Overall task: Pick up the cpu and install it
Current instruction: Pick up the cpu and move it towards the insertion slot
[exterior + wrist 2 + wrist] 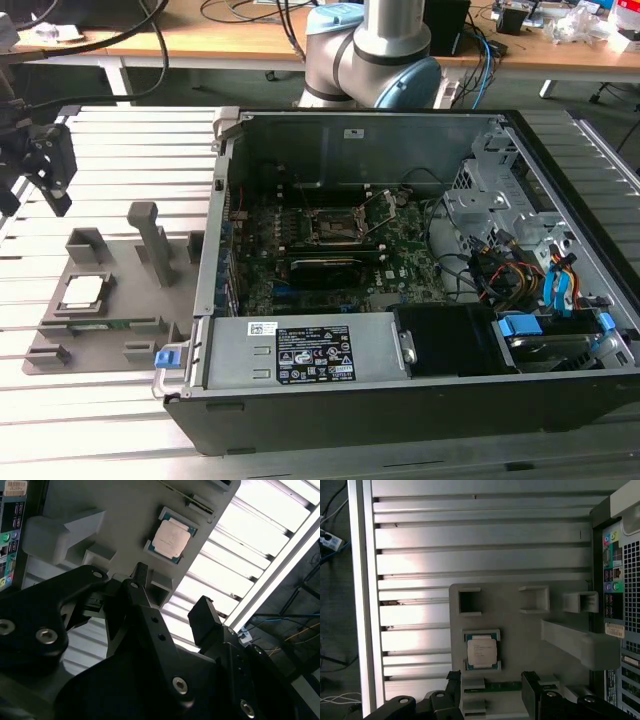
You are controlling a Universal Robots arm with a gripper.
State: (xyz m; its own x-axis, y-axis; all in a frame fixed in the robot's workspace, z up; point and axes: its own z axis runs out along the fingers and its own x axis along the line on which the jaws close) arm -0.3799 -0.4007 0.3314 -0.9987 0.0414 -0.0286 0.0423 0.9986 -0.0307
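The cpu [82, 291] is a small silvery square chip lying flat in a recess of the grey holder tray [125, 290], at the exterior view's left of the computer case. It also shows in both wrist views, cpu [171, 535] and cpu [481, 650]. My black gripper [35, 190] hangs above the slatted table, just beyond the tray and apart from the chip. In both wrist views the gripper [172, 600] [492, 682] is open, with nothing between its fingers. Inside the case, the black socket frame [338, 226] sits on the motherboard.
The open computer case [324, 317] takes up the middle and the exterior view's right, with cables and drive bays inside. Upright grey posts [150, 240] rise from the tray. A long dark card [495, 685] lies on the tray beside the chip. The slatted aluminium table [470, 540] surrounds everything.
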